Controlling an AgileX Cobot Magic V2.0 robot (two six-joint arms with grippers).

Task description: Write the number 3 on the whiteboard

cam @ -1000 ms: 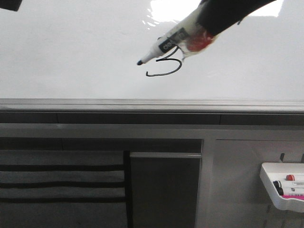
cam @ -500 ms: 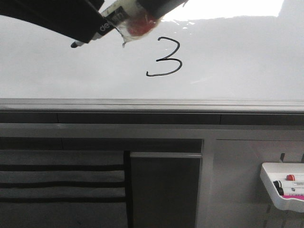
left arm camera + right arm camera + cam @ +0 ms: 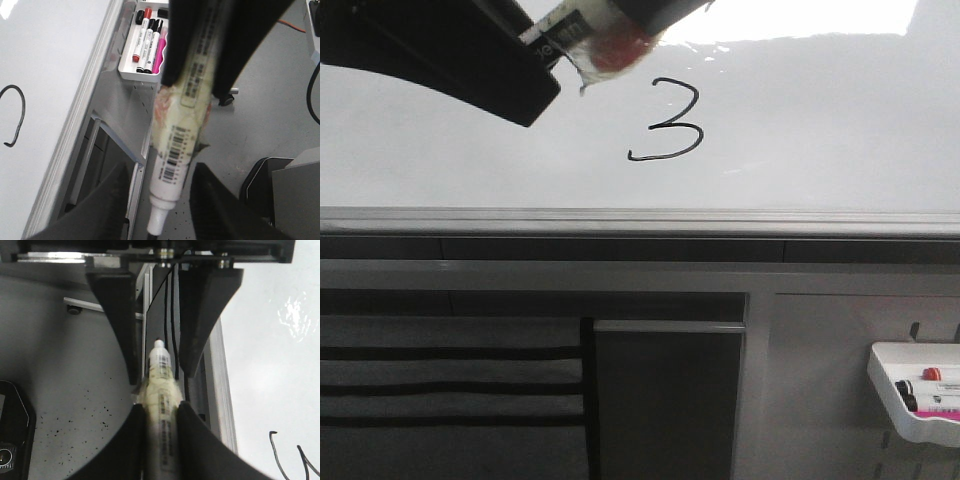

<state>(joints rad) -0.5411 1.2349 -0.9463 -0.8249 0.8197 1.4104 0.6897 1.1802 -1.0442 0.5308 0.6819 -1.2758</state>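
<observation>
Front view: the whiteboard (image 3: 820, 120) fills the upper half, its grey metal rim running straight across below the writing area. The number 3 (image 3: 668, 120), a thin black slanted digit, sits slightly right of centre in the upper part of the board, well above the rim, with bare white board on its right and below it. At the top edge, left of the digit and apart from it, the right pincer (image 3: 159, 412) grips a marker (image 3: 582, 35) whose taped barrel points toward the left pincer (image 3: 535, 65). Right wrist view: the right fingers (image 3: 192, 435) are closed on the marker barrel. Left wrist view: the left fingers (image 3: 220, 210) stand apart on either side of the marker's tip end (image 3: 159, 220), a visible gap on each side, so this pincer is open around the tip without gripping it. Below the board, at the right edge, a white tray (image 3: 895, 395) of spare markers hangs on the grey panel, well apart from both pincers.
</observation>
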